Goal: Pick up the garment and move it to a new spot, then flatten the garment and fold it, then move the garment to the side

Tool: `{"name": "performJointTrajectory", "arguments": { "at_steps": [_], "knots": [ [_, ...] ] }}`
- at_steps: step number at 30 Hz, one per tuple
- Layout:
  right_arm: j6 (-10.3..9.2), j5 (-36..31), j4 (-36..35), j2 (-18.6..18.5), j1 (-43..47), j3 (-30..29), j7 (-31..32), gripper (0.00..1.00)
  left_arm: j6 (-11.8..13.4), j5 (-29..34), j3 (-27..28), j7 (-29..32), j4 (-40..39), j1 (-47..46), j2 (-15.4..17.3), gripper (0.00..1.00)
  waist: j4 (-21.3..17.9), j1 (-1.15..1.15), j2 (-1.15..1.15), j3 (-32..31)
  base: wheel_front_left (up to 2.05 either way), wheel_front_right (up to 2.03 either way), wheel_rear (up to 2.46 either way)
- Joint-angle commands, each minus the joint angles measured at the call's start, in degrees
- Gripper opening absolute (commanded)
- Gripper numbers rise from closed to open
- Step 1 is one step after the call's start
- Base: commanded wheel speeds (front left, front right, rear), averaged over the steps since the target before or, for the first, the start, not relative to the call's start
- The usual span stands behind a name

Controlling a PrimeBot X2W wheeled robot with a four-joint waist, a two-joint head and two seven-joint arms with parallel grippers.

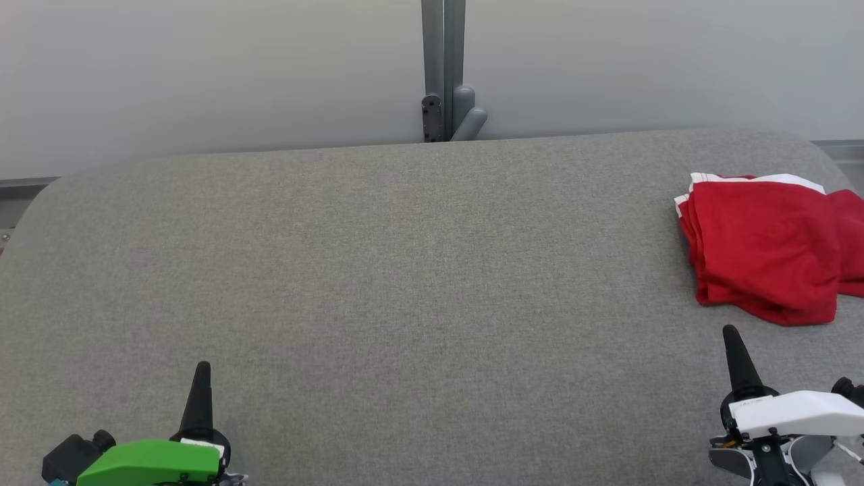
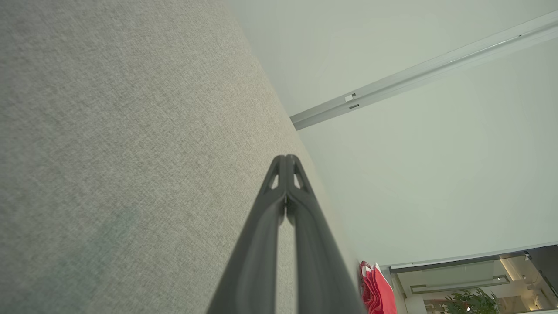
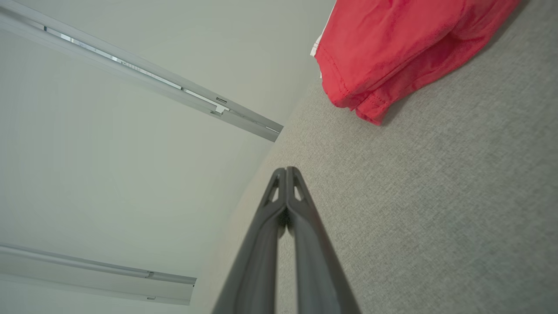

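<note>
We note the red garment (image 1: 763, 250) lying folded at the far right of the grey table (image 1: 405, 270), close to its edge. The left gripper (image 1: 202, 378) and right gripper (image 1: 736, 351) sit at the near side, closed and empty. Risk: a right-arm sweep could snag the loose folds or push the garment off.

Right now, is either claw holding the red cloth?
No; the red cloth lies on the pad, apart from the left claw and right claw.
</note>
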Motion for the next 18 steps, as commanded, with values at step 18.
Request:
{"name": "performJointTrajectory", "arguments": {
  "at_steps": [18],
  "knots": [
    [0.02,12.7,0.3,-0.5,-2.7,1.0,2.9,0.00,-0.7,-10.0,1.9,2.8,-1.1,-3.1,0.6,0.00,-0.3,0.00,0.18,0.2,0.00,0.00,0.00]
  ]
}}
